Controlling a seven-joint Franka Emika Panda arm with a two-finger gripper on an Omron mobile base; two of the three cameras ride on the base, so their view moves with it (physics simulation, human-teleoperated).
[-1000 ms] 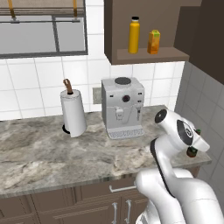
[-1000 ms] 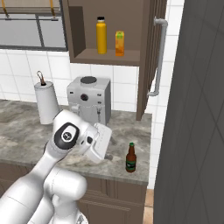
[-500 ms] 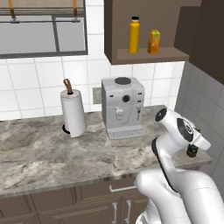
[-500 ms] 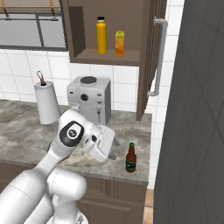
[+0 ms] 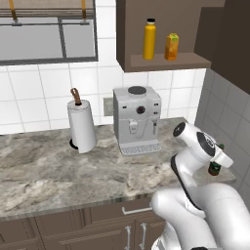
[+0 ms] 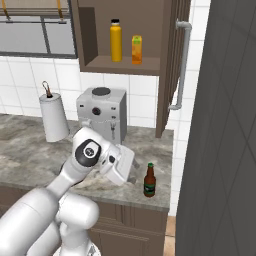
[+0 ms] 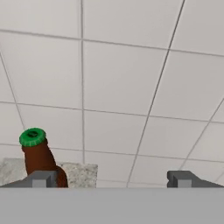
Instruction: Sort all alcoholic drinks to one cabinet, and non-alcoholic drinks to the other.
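A slim brown beer bottle (image 6: 149,181) with a green cap and label stands upright near the counter's right end. In the hand view the beer bottle (image 7: 38,155) rises just behind the left fingertip (image 7: 42,178), off to the side of the gap. My gripper (image 7: 111,179) is open and empty, and its hand (image 6: 119,166) hovers low, just left of the bottle. In the left base view my hand hides only the middle of the beer bottle (image 5: 215,167). A tall yellow-orange bottle (image 6: 116,40) and an orange juice carton (image 6: 136,49) stand on the shelf of the open cabinet (image 6: 125,65).
A grey coffee machine (image 6: 101,114) and a paper towel roll (image 6: 54,117) stand at the back of the marble counter (image 6: 30,150). The cabinet door (image 6: 167,65) with its long grey handle hangs open above the bottle. A tall grey tiled wall (image 6: 220,130) closes the right side.
My hand has swung right along the counter and now sits closer to the beer bottle. The jaws have stayed open, and the bottles and carton have not moved.
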